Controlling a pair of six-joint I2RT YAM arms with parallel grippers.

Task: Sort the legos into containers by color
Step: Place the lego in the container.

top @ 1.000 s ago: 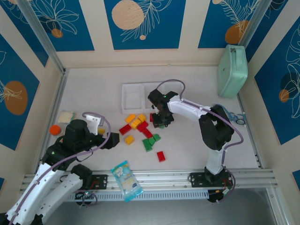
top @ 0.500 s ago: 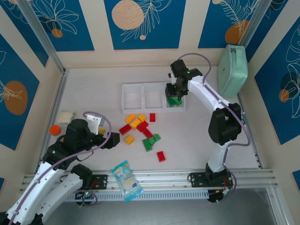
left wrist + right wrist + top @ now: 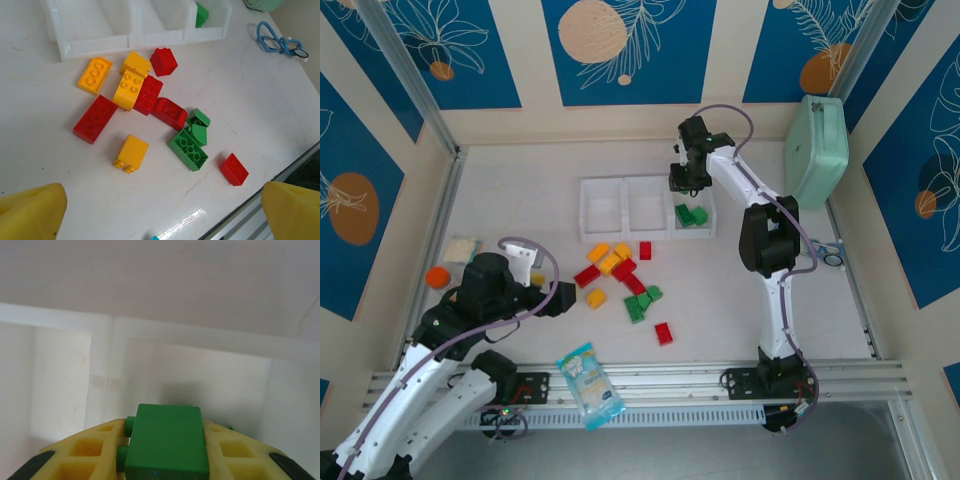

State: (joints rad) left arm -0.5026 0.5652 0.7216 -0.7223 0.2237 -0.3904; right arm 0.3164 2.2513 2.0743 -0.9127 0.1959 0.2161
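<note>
Red, yellow-orange and green legos (image 3: 620, 275) lie scattered in front of the white three-compartment tray (image 3: 583, 210). In the left wrist view the pile (image 3: 148, 94) lies ahead, with the tray (image 3: 135, 37) beyond it. Green legos (image 3: 692, 215) rest in the right compartment. My right gripper (image 3: 686, 180) hangs over that compartment's far side, shut on a green lego (image 3: 165, 442) held between its yellow fingers (image 3: 85, 450). My left gripper (image 3: 555, 298) stands open left of the pile with nothing between its fingers (image 3: 30, 210).
A mint-green case (image 3: 817, 150) stands at the back right. A blue stethoscope lies by the right wall. A snack packet (image 3: 588, 385) sits at the near edge. An orange-capped bottle (image 3: 438, 276) and a pale packet (image 3: 460, 248) are at the left.
My right arm has carried the green lego from the pile back to the tray's right compartment and reached farther over it. The left arm has stayed put.
</note>
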